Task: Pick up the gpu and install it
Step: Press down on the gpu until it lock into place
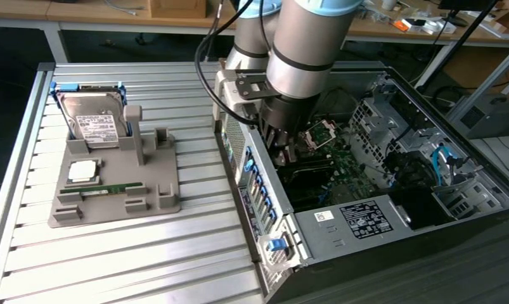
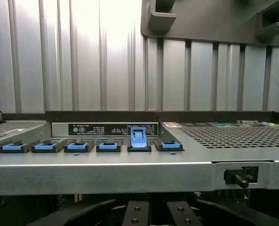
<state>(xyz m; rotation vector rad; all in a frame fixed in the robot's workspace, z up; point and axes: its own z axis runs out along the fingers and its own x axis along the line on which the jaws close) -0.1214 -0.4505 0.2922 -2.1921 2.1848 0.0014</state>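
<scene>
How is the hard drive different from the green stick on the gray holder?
The hard drive stands upright in its slot on the holder, while the RAM stick lies low along it. The drive is wide, thick and silver with a white label; the stick is narrow, thin and green. The drive sits at the holder's far end, the stick nearer the front. Both rest in the same gray holder on the table.

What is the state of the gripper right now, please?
Gripper: down inside the open computer case over the motherboard; it is holding nothing; whether it is open or closed cannot be told.
</scene>
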